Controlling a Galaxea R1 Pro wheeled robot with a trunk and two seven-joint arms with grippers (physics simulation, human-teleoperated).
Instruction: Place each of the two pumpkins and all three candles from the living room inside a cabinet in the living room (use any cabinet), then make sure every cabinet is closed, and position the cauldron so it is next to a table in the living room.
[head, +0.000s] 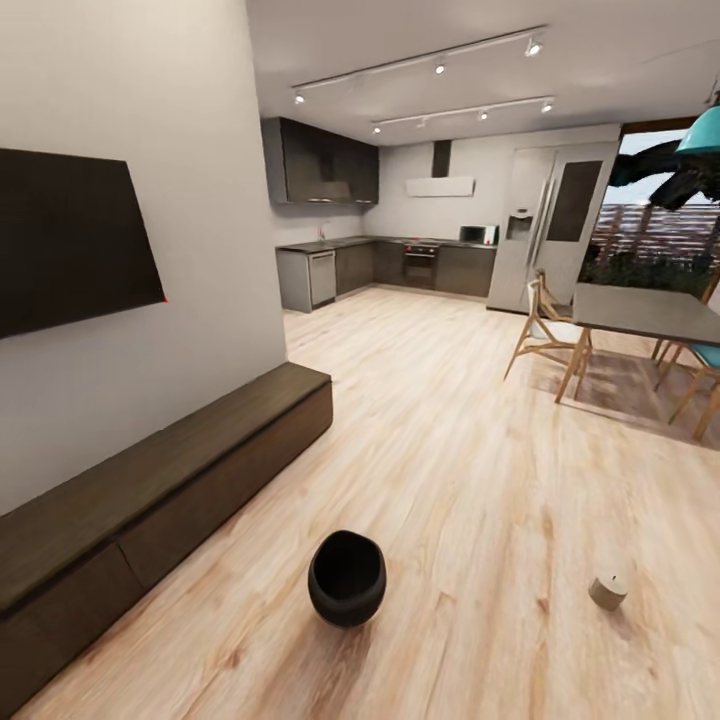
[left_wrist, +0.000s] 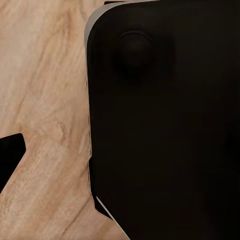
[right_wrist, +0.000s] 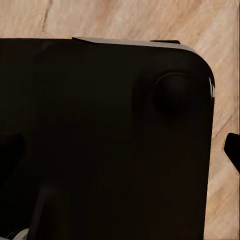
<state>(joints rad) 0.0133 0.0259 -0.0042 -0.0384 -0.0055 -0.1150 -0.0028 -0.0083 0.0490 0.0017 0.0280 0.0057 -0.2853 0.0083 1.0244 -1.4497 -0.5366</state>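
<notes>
A black round cauldron (head: 347, 578) stands on the wooden floor in the head view, its open mouth facing me. To its right, a short beige candle (head: 608, 590) stands on the floor. The long, low dark-brown cabinet (head: 150, 500) runs along the left wall under a dark screen, and its drawer fronts look shut. The pumpkins and the low grey table are out of view. In the left wrist view a dark fingertip (left_wrist: 10, 160) shows at the picture's edge over the floor. Another dark fingertip (right_wrist: 233, 152) shows in the right wrist view. A dark rounded robot panel (left_wrist: 165, 125) is close by.
A taller dining table (head: 650, 312) with light wooden legs and chairs (head: 545, 330) stands at the right. A kitchen (head: 400, 265) with dark units lies at the far end. Open wooden floor (head: 440, 430) stretches between the cabinet and the dining set.
</notes>
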